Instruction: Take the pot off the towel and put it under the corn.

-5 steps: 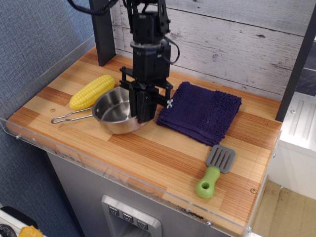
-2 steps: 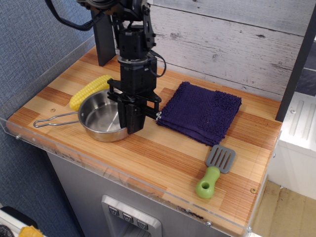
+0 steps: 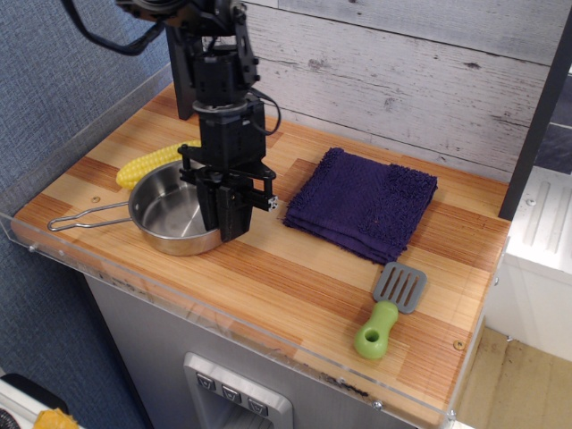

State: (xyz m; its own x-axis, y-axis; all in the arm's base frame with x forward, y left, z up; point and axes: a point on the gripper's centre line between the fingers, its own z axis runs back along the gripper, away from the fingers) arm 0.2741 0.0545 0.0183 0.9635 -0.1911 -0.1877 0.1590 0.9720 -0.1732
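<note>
Gripper (image 3: 223, 225), clamped on the steel pot's (image 3: 170, 214) right rim, has carried it further left, away from the purple towel (image 3: 366, 201); pot now touches corn (image 3: 147, 164). No legible writing.

A wooden countertop (image 3: 295, 268) of striped light and reddish planks fills the middle of the frame, edged with a clear acrylic rim. At its left lie a yellow corn cob (image 3: 147, 164) and, just below it and touching, a shiny steel pot (image 3: 168, 213) whose wire handle points toward the left edge. A folded purple towel (image 3: 366, 204) lies right of center. A grey spatula with a green handle (image 3: 388, 308) rests at lower right.
</note>
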